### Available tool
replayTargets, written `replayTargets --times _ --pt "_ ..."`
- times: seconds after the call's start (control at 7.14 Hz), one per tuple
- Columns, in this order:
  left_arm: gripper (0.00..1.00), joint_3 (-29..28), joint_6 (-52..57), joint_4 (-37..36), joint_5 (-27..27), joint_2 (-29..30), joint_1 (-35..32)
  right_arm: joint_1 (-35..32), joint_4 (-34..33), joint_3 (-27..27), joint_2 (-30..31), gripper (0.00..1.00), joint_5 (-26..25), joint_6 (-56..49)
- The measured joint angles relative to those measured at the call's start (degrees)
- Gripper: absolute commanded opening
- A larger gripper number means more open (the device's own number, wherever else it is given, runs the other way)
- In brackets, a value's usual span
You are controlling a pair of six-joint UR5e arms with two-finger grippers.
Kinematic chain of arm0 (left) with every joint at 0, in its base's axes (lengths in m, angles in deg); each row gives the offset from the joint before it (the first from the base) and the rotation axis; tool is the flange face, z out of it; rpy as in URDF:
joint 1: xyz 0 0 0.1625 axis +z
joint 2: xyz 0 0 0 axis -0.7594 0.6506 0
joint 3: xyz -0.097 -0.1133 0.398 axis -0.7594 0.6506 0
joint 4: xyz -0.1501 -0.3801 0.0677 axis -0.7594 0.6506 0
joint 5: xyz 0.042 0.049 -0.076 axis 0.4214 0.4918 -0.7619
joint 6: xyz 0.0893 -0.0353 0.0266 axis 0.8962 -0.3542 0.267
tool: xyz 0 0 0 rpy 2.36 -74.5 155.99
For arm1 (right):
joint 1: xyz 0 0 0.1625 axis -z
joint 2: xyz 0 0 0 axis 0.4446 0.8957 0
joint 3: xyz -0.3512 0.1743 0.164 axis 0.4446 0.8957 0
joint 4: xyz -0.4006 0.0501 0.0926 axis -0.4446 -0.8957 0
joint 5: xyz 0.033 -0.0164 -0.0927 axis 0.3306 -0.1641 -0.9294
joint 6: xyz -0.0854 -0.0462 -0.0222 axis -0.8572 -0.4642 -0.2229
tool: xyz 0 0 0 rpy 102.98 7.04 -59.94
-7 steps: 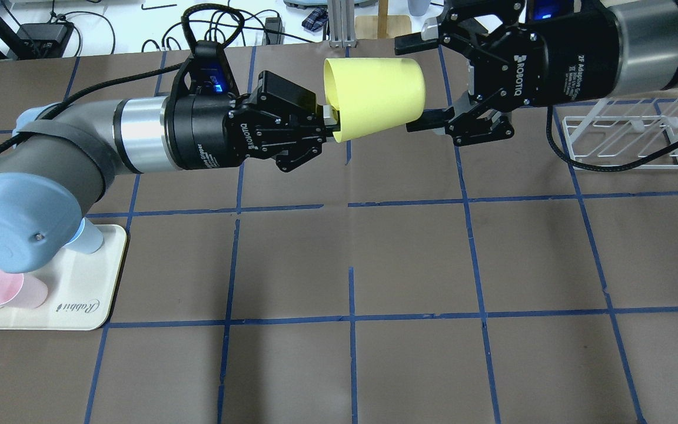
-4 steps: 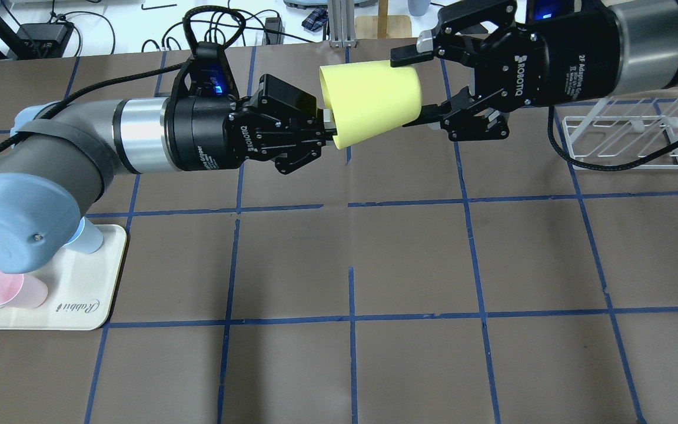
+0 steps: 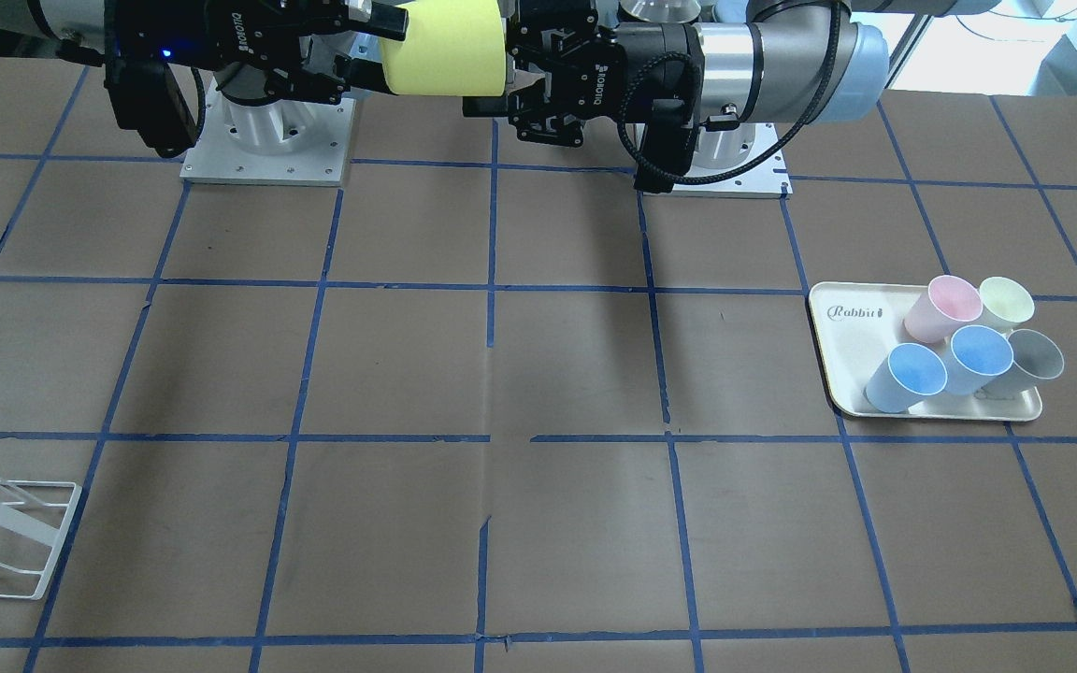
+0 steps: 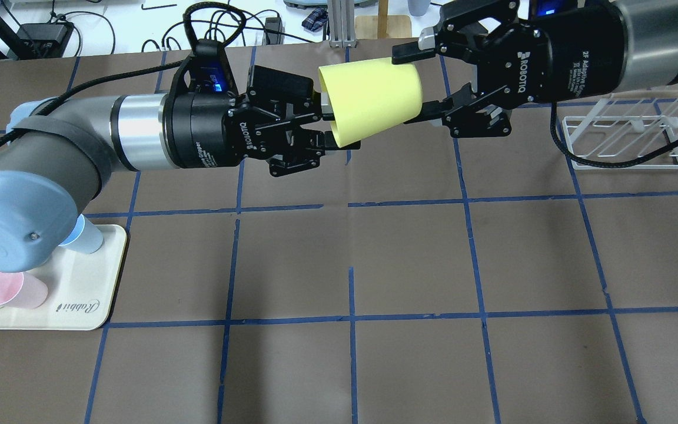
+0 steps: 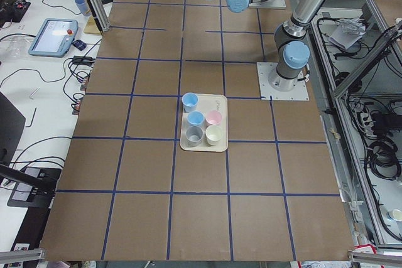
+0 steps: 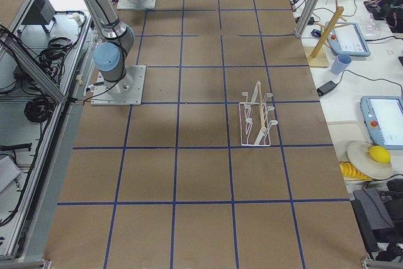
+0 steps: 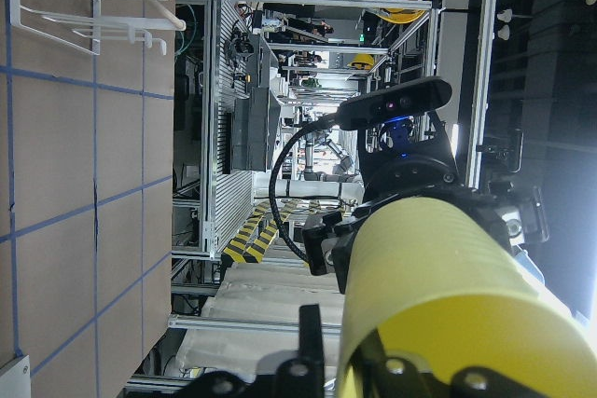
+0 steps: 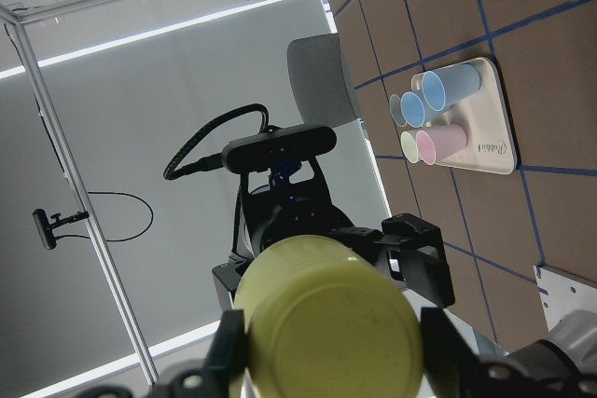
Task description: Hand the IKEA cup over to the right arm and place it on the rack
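Clamping IKEA cup's base: right claw

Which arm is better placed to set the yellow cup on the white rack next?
Right. The right claw is closed on the yellow cup at its narrow end, and the rack stands on that side. The left claw is open at the rim, farther from the rack.

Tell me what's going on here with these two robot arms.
They are passing a yellow cup from one arm to the other, held sideways above the table. The right gripper is clamped on the cup's narrow end. The left gripper is at the open rim, and a gap shows beside one finger, so it looks open. The cup is not yet on the wire rack. Five other cups sit on a tray.
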State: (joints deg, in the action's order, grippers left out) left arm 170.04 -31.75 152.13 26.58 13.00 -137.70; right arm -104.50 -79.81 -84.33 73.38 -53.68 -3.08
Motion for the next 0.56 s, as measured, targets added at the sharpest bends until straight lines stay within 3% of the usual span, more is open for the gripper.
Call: replayTargets --times 0.56 --pt "0.99 -0.1 -2.1 0.2 7.4 -1.9 5.4 2.1 -1.2 0.4 -0.3 0.48 -3.2 1.0"
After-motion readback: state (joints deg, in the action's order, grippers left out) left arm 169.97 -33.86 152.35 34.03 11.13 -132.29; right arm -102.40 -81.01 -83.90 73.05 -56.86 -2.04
